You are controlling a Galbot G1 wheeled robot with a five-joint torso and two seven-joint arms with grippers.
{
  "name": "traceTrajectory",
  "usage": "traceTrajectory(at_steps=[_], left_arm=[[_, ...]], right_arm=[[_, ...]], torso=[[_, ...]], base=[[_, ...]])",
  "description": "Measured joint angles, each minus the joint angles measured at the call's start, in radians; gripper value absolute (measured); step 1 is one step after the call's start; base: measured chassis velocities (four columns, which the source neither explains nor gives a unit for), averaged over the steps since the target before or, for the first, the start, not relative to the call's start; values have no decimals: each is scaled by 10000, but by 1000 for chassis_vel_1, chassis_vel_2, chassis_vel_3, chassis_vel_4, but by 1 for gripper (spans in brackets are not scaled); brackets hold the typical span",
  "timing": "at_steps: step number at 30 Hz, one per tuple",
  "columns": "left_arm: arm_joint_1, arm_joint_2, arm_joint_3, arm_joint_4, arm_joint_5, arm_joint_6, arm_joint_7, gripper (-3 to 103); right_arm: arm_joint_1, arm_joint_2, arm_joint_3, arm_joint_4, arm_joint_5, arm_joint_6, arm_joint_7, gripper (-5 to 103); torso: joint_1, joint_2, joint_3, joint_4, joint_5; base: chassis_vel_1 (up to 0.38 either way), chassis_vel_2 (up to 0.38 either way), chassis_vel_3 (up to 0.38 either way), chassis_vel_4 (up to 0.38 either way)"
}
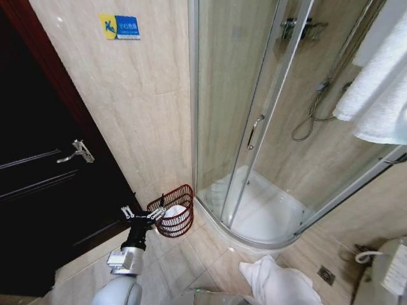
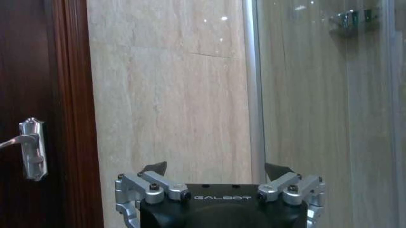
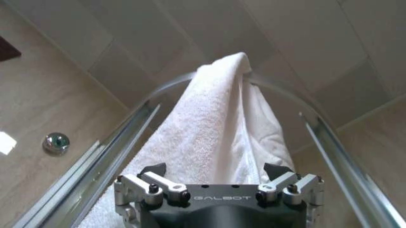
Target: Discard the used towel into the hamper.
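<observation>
Overhead, white towel (image 3: 216, 137) draped on the shower enclosure rail (image 3: 336, 147); right gripper (image 3: 216, 172) just below it, jaws apart, nothing held.

Down by the door, hamper (image 1: 173, 211) on the floor at the shower's corner, already holding something white; left gripper (image 1: 145, 215) beside its rim, jaws apart; best to pinch a thick fold, lift clear of the rail.

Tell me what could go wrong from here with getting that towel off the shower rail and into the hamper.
The right gripper points at the towel draped over the curved shower rail; pulling it could snag it on the rail or bump the glass. The hamper is far from that towel, low by the wall, so the towel might slip during the carry. The left gripper is right at the hamper's rim with open fingers and may tip it. The hamper already holds white cloth, leaving less room.
</observation>
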Motion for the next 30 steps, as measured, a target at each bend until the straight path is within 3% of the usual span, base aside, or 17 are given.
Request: traceTrajectory(at_steps=[11,16,24,30], left_arm=[[0,-1,1,0,0,0,0,100],[0,-1,0,0,0,0,0,100],[0,0,0,0,0,0,0,100],[0,0,0,0,0,0,0,100]], right_arm=[[2520,-274,-1189,-540,30,-529,-13,100],[3404,-578,-1210,-773,153,-1243,180,100],[4132,-1057,-1277,-1050,434,-1647,157,100],[3601,-1033,-1022,-827,489,-1721,133,100]], torso=[[-1,0,0,0,-2],[-1,2,0,0,-4],[-2,3,-2,0,-7],[-2,2,-1,-1,6]], base=[[0,0,0,0],[0,0,0,0],[0,0,0,0],[0,0,0,0]])
